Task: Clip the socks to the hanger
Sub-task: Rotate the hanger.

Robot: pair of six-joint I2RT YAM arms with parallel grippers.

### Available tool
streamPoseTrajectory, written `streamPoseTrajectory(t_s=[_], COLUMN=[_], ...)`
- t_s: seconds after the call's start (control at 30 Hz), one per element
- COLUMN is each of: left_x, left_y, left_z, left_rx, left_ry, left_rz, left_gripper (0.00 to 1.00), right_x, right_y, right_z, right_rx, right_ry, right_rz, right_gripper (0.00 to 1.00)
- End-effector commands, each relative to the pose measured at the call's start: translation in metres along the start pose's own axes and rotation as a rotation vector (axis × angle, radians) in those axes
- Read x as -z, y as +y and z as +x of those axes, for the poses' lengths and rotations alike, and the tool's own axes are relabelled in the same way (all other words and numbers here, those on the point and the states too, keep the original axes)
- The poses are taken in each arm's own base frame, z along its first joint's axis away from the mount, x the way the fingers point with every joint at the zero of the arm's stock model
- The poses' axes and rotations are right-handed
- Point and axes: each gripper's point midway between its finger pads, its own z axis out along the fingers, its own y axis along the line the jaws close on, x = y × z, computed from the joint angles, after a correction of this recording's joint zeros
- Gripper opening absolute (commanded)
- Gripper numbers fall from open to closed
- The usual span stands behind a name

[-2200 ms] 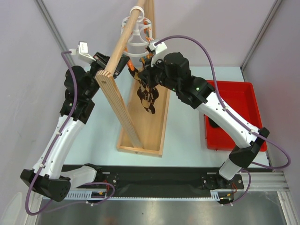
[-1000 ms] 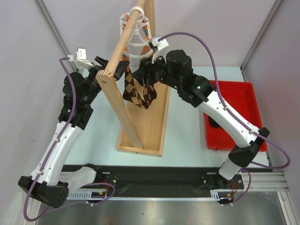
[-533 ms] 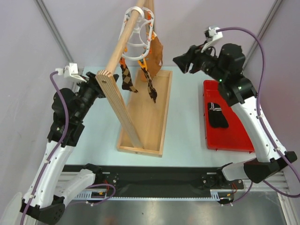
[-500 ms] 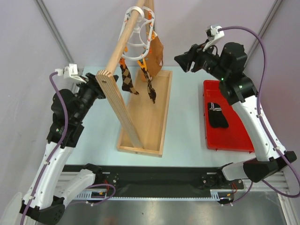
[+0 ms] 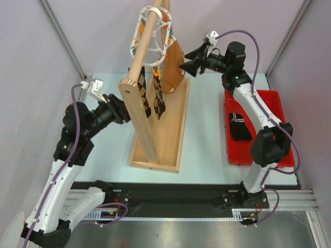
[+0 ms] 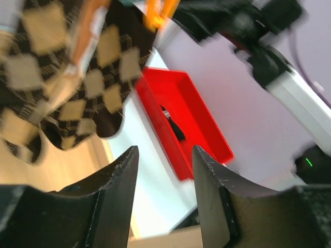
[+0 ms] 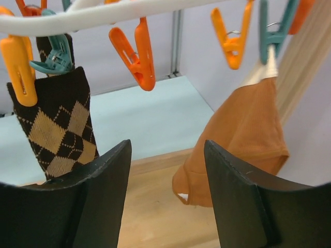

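Overhead, hanger (image 5: pixel 135 36): white oval ring hooked over the wooden pole (image 5: pixel 146 46) of the stand, with orange and teal pegs dangling under it.
Argyle socks (image 5: pixel 157 96): two dark diamond-patterned pieces hang side by side below the ring, just right of the upright board (image 5: pixel 138 116). In the right wrist view one is pinched at its top by a teal peg (image 7: pixel 53 59), with an orange peg (image 7: pixel 16 67) against its edge.
Tan sock (image 5: pixel 175 64): hangs from the far side of the ring, held by another teal peg (image 7: pixel 271 28), its toe above the wooden base tray (image 5: pixel 165 139).
Free pegs: two orange ones (image 7: pixel 137 51) hang between the argyle and tan socks with nothing in them.
Striped sock (image 5: pixel 239 126): black with white bands, lying in the red tray (image 5: pixel 278 106), well apart from the hanger.
Right gripper (image 5: pixel 183 61): raised to ring height, just beside the tan sock, jaws partly open and holding nothing.
Left gripper (image 5: pixel 123 111): close to the left face of the upright board, jaws parted and unloaded. Its camera looks past the fingers (image 6: pixel 116 196) at the argyle fabric and the red tray beyond.
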Motion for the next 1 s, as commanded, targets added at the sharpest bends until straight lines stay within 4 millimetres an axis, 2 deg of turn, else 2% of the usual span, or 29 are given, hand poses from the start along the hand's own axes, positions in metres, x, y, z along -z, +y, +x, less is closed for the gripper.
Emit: streamPoseTrajectory(t_s=[0.0,0.07,0.13,0.17,0.27,0.3,0.37,0.43,0.57,0.6,0.63,0.67,0.83,0.97], left_x=[0.013,0.013,0.019,0.022,0.035,0.038,0.052,0.059,0.072,0.072,0.075,0.075,0.084,0.094], left_y=[-0.03,-0.033,-0.032,-0.031,-0.017,-0.006,0.002,0.012,0.014,0.015,0.013,0.013,0.014,0.016], left_z=[0.017,0.025,0.027,0.024,0.011,0.002,-0.002,-0.004,-0.007,-0.007,-0.009,-0.007,-0.004,-0.005], left_rx=[-0.006,0.044,0.052,0.039,0.022,0.027,0.048,0.079,0.076,0.076,0.071,0.072,0.071,0.066], left_ry=[0.068,0.09,0.076,0.058,-0.029,-0.082,-0.129,-0.175,-0.225,-0.223,-0.226,-0.218,-0.214,-0.236], left_rz=[0.17,0.201,0.195,0.18,0.06,-0.015,-0.079,-0.133,-0.148,-0.154,-0.154,-0.157,-0.169,-0.192], left_gripper=[0.5,0.48,0.47,0.47,0.51,0.51,0.48,0.52,0.54,0.54,0.54,0.54,0.55,0.55], right_x=[-0.014,-0.025,-0.031,-0.036,-0.041,-0.044,-0.047,-0.049,-0.056,-0.058,-0.063,-0.064,-0.07,-0.08], right_y=[0.026,0.025,0.028,0.028,0.023,0.021,0.015,0.015,0.026,0.027,0.025,0.026,0.035,0.043], right_z=[-0.045,-0.036,-0.043,-0.038,-0.041,-0.041,-0.039,-0.035,-0.042,-0.046,-0.037,-0.046,-0.049,-0.056], right_rx=[0.173,0.166,0.183,0.159,0.185,0.186,0.147,0.134,0.167,0.173,0.163,0.152,0.137,0.102], right_ry=[-0.153,-0.153,-0.171,-0.166,-0.175,-0.177,-0.162,-0.161,-0.198,-0.205,-0.193,-0.2,-0.212,-0.211], right_rz=[-0.182,-0.195,-0.225,-0.236,-0.2,-0.193,-0.162,-0.144,-0.164,-0.17,-0.183,-0.192,-0.225,-0.198], right_gripper=[0.63,0.65,0.65,0.65,0.67,0.66,0.64,0.63,0.65,0.64,0.63,0.62,0.57,0.41])
